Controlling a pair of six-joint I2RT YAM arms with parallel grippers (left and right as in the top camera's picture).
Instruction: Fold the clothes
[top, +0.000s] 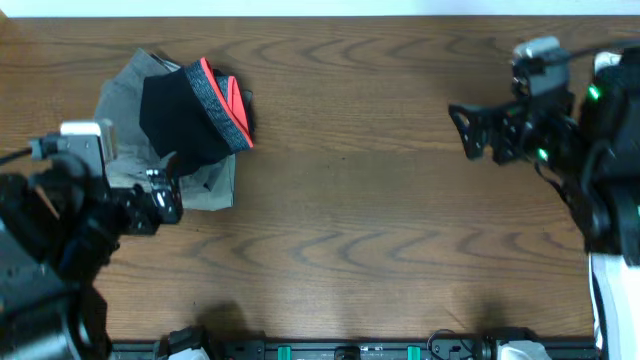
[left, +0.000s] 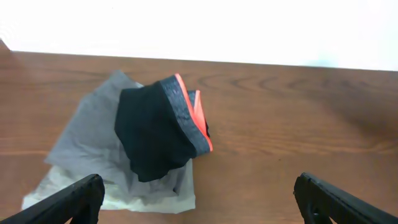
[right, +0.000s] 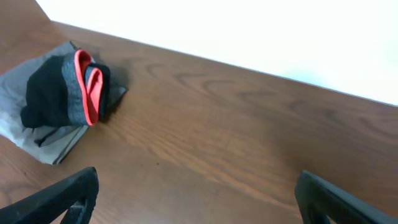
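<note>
Dark navy-black stretchy trousers (top: 190, 115) with a coral-edged grey waistband lie bundled at upper left on grey fabric shorts (top: 125, 95), on the brown wooden counter (top: 380, 230). The left gripper (top: 170, 198) sits just below them and the right gripper (top: 462, 132) at far right, both with jaws apart and empty.

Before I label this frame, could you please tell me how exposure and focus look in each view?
Overhead: even light, wood grain on the table sharp, but the trousers read as near-featureless black. Left wrist: background beyond the table blown out white; the left gripper looks dark and soft. Right wrist: the same white glare, the right gripper blurred.
</note>
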